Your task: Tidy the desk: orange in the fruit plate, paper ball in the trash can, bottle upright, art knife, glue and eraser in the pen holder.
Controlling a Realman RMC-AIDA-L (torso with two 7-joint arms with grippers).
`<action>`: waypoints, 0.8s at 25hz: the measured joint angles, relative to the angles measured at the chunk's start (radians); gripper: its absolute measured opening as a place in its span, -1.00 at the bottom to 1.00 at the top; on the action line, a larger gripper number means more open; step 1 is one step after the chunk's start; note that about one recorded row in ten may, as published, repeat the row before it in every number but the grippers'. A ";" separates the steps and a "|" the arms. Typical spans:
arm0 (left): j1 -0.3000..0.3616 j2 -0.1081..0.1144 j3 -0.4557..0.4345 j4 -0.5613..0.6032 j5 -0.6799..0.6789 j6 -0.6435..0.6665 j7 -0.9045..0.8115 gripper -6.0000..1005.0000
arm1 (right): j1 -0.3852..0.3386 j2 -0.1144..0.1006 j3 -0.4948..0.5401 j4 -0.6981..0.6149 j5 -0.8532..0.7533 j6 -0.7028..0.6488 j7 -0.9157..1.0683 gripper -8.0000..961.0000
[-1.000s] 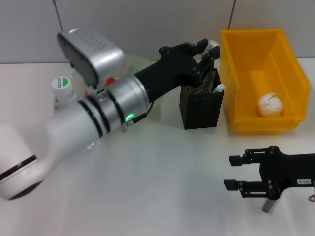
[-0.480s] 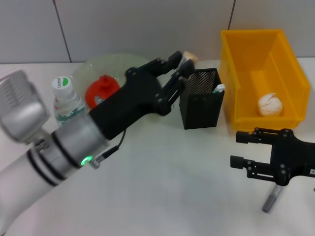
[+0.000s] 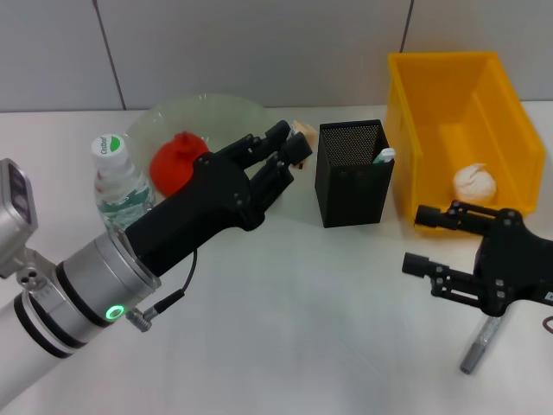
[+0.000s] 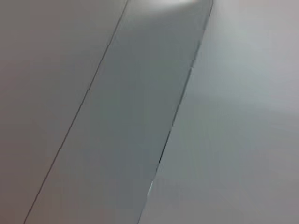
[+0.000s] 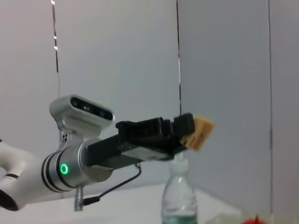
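On the white counter point(image 3: 285, 303) the orange point(image 3: 177, 160) sits in the fruit plate point(image 3: 229, 117), the paper ball point(image 3: 476, 183) in the trash can point(image 3: 432, 138), the bottle point(image 3: 117, 186) upright; the left pincer point(image 3: 294, 149), clamped on the eraser point(image 3: 302, 132), hovers beside the pen holder point(image 3: 350, 173), while the right pincer point(image 3: 419, 238) stands apart over the counter near a grey tool point(image 3: 478, 346) judged yet unstowed.

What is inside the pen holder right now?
A white-and-green tipped item pokes above the pen holder rim; the mesh hides the rest. The eraser is outside, in the left hand.
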 joint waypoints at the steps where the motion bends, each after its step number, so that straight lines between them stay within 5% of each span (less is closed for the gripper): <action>1: -0.001 0.000 -0.003 0.000 0.000 -0.003 -0.017 -0.38 | 0.000 0.000 0.000 0.000 0.000 0.000 0.000 0.32; 12: -0.013 -0.005 -0.021 0.002 0.000 -0.040 -0.300 -0.36 | 0.012 0.002 0.002 0.237 0.210 0.013 -0.633 0.32; 20: 0.011 -0.008 0.007 0.017 0.002 -0.005 -0.337 -0.35 | 0.080 0.007 0.001 0.331 0.233 -0.017 -0.793 0.32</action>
